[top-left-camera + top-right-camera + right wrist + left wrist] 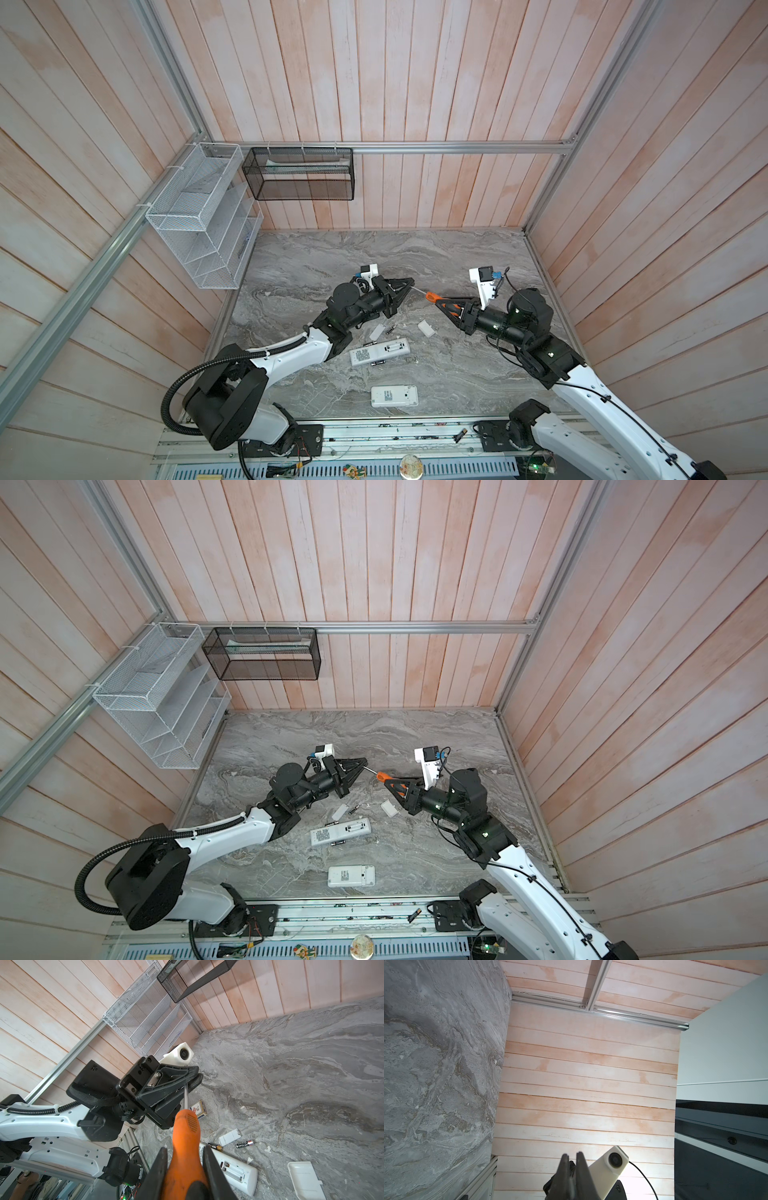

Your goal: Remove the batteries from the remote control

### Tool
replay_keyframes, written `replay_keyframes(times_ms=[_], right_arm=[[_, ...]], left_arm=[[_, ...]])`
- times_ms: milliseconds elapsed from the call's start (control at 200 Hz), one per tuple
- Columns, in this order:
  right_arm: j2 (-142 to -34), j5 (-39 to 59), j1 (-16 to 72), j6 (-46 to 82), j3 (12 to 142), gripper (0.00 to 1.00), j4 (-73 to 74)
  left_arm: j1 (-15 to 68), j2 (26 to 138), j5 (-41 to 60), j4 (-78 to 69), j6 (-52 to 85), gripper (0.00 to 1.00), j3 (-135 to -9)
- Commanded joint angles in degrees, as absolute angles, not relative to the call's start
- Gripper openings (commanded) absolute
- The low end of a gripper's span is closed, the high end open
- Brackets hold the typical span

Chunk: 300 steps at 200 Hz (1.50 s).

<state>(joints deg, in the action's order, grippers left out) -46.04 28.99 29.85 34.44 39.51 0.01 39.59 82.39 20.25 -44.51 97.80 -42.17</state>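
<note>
Pinching the metal shaft of the screwdriver (pixel 430 296) in the left hand (pixel 410 282), shut tight on it, above the surface (pixel 457 257). Leaving the batteries (pixel 244 1144) loose on that surface, just beside the opened remote (pixel 380 351). Gripping the orange handle in the right hand (pixel 440 301), narrowed around it.

white wire rack (pixel 195 216) on left wall, black mesh basket (pixel 299 183) on back rail beside it. orange-handled screwdriver (pixel 185 1142) in air over grey marble tabletop (pixel 457 365). small card box (pixel 199 1108), white cover (pixel 305 1180), second white cover (pixel 229 1137) lying on tabletop.
</note>
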Motion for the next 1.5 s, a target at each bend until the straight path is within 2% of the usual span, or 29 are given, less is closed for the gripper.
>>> replay_keyframes(times_ms=[0, 110, 170, 210, 340, 460, 540, 620, 775, 950, 1200, 1495], right_arm=[[-47.1, 27.5, 30.4, 34.9, 39.8, 0.00, 2.3], [-48.1, 27.5, 30.7, 34.9, 40.3, 0.00, 2.6], [-48.6, 27.5, 30.7, 34.8, 40.7, 0.06, 2.6], [-48.7, 27.3, 30.7, 34.8, 40.9, 0.13, 2.2], [-48.8, 26.1, 30.7, 34.2, 41.8, 0.44, 0.2], [-49.1, 25.4, 30.6, 31.1, 45.1, 0.67, -6.9], [-50.3, 25.6, 30.5, 27.5, 48.5, 0.78, -14.5], [-52.2, 26.3, 30.3, 24.0, 52.2, 0.83, -22.7], [-57.1, 29.6, 30.3, 18.6, 58.6, 0.84, -35.7], [-63.1, 30.9, 32.5, 12.6, 63.9, 0.84, -43.4], [-68.6, 30.2, 37.7, 11.2, 66.7, 0.81, -42.0], [-71.0, 28.6, 39.4, 11.6, 66.3, 0.68, -39.8]], left_arm=[[39.7, 82.4, 22.1, -44.6, 95.1, 0.00, -42.1], [38.9, 81.4, 22.4, -43.3, 94.6, 0.00, -41.8], [38.4, 80.7, 22.5, -42.2, 94.3, 0.00, -41.5], [38.3, 80.4, 22.5, -41.5, 94.1, 0.00, -41.4], [37.4, 79.3, 23.1, -39.7, 93.5, 0.00, -41.0], [36.2, 78.4, 25.1, -34.8, 89.8, 0.00, -42.1], [35.0, 77.2, 26.6, -28.5, 85.0, 0.00, -43.8], [33.6, 76.3, 28.5, -22.6, 80.2, 0.00, -45.7], [31.4, 77.0, 34.3, -8.5, 69.1, 0.00, -51.8], [31.0, 79.7, 40.3, -2.2, 64.0, 0.00, -56.5], [31.0, 79.8, 41.6, -0.7, 63.2, 0.00, -58.4], [31.1, 79.2, 42.2, -1.3, 63.9, 0.00, -58.1]])
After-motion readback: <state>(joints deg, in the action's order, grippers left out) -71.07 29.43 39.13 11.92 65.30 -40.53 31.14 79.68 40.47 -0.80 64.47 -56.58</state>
